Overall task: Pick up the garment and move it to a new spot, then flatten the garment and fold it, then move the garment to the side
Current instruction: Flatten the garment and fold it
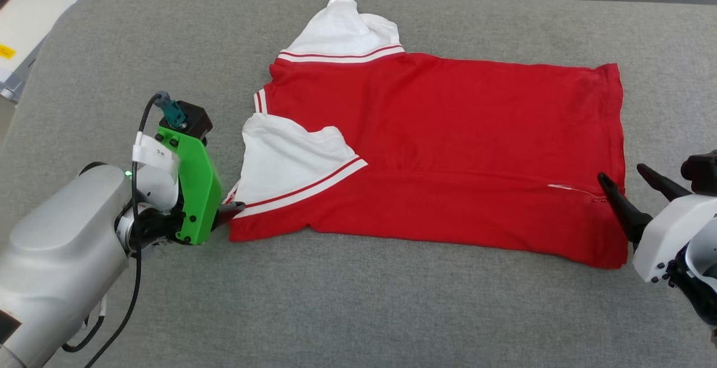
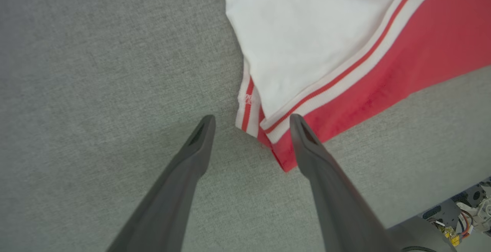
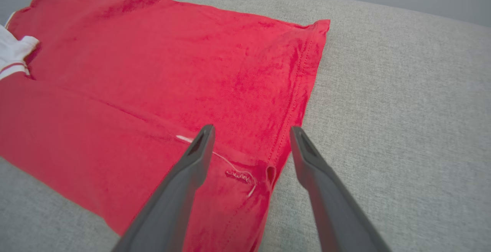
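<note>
The garment [image 1: 448, 133] lies spread on the grey padded surface, red with white sleeves; its near long edge is folded over the body, and one white sleeve [image 1: 291, 161] lies on top. My left gripper [image 1: 227, 211] is open at the garment's near left corner; the striped sleeve trim [image 2: 249, 102] sits just ahead of its spread fingers [image 2: 251, 119]. At the right, my right gripper [image 1: 622, 173] is open at the hem. In the right wrist view its fingers [image 3: 252, 128] straddle the hem edge and a loose white thread [image 3: 234, 167], just above the garment [image 3: 172, 71].
The grey padded table [image 1: 358, 312] reaches past the garment on all sides. A white machine [image 1: 33, 15] stands beyond the far left corner. The table's edge and some wiring [image 2: 464, 213] appear at the lower right of the left wrist view.
</note>
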`<state>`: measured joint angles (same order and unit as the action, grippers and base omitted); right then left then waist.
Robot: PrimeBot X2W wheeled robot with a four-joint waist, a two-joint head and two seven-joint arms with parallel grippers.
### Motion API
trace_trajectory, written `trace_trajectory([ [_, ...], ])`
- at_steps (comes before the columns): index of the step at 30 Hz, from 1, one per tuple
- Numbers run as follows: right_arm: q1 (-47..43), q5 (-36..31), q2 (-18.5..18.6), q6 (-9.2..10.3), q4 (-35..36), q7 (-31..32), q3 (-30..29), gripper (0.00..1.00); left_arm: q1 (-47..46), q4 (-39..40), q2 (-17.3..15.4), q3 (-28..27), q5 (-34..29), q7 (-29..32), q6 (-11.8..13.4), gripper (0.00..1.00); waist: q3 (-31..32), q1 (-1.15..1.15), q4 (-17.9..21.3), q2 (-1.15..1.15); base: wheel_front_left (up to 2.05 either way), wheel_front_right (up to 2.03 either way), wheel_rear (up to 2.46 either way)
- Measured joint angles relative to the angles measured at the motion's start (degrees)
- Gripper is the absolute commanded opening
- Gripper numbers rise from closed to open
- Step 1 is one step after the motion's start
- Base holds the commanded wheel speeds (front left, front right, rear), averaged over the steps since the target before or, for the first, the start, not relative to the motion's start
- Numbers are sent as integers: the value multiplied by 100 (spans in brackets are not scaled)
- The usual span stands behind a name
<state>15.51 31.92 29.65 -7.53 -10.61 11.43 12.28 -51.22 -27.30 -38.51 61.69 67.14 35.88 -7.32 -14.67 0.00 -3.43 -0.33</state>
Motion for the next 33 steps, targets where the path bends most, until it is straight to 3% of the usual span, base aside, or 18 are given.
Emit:
trace_trajectory([
  [11,172,-1,-48,0,-15,52,154,100,3,-587,188,401,16,-53,0,100,-238,0,263,0,0,0,0],
  [12,188,-1,-45,0,-16,53,154,100,3,-597,187,438,24,-54,0,18,-239,0,274,0,0,0,0],
  [13,214,-1,-37,0,-15,62,152,100,-4,-609,186,461,42,-67,0,0,-232,-1,280,0,0,0,0],
  [18,289,0,94,1,47,180,93,100,-7,-561,220,641,115,-349,-8,0,-125,-1,271,0,0,0,0],
  [21,304,1,366,0,234,522,144,100,-6,-491,190,731,152,-571,-8,0,-29,-1,241,0,0,0,0],
  [27,402,393,899,0,586,1796,203,100,-4,-190,-11,856,196,-888,-8,0,183,0,195,0,0,0,0],
  [33,494,854,1177,0,716,3254,298,100,-20,43,-122,923,197,-1063,-8,0,265,0,139,0,0,0,0],
])
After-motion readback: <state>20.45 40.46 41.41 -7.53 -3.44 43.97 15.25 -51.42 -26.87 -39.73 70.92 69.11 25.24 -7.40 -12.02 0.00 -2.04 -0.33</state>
